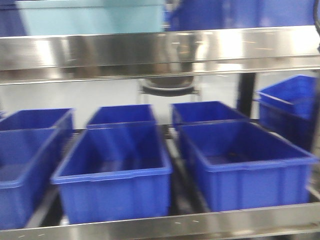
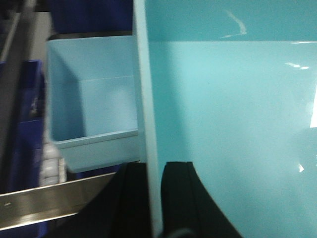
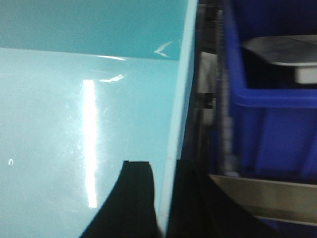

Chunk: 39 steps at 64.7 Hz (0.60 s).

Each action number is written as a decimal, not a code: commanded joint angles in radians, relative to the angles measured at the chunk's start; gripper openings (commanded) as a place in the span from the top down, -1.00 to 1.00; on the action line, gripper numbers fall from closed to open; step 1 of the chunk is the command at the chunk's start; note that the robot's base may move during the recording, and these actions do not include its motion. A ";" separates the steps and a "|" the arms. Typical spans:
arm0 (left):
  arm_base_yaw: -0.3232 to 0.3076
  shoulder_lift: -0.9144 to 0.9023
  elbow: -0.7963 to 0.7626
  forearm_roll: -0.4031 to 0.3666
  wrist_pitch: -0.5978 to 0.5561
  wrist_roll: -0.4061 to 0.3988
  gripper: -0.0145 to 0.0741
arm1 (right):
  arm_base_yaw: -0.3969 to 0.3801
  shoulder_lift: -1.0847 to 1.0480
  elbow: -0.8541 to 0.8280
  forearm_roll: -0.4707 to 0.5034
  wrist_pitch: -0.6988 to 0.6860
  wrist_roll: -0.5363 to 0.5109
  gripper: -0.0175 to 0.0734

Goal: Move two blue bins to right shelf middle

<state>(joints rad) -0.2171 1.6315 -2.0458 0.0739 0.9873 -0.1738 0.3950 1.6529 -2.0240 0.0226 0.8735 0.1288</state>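
The left gripper (image 2: 154, 171) sits narrow, its two dark fingers pinched either side of the thin wall of a light blue bin (image 2: 228, 124). The right gripper (image 3: 163, 171) is clamped the same way on that bin's opposite wall, so the bin spans between the two. In the front view the bin (image 1: 90, 17) shows at the top left, above the steel lip of the upper shelf (image 1: 160, 50). Left of the left gripper, just beyond the gripped wall, stands a second light blue bin (image 2: 94, 99), with a steel rail (image 2: 49, 201) running below it and dark blue plastic further left. Right of the right gripper, close beside the held wall, a dark blue bin (image 3: 267, 119) holds a grey metal piece (image 3: 287, 49) whose shape is too blurred to name. A steel shelf edge (image 3: 262, 191) crosses under that bin. On the shelf level below, rows of dark blue bins crowd the space, among them a front middle bin (image 1: 115, 170) and a front right bin (image 1: 245, 165), each showing only its bare floor. The held bin's inside shows smooth plastic and streaks of glare.
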 commanded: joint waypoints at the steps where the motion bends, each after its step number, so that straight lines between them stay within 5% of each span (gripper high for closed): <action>1: 0.002 -0.017 -0.012 0.001 -0.040 0.006 0.92 | -0.004 -0.019 -0.008 -0.006 -0.045 -0.017 0.95; 39: 0.002 -0.017 -0.012 0.004 -0.040 0.006 0.92 | -0.004 -0.019 -0.008 -0.006 -0.045 -0.017 0.95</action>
<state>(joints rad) -0.2171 1.6315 -2.0465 0.0755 0.9873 -0.1738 0.3950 1.6529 -2.0240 0.0241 0.8735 0.1288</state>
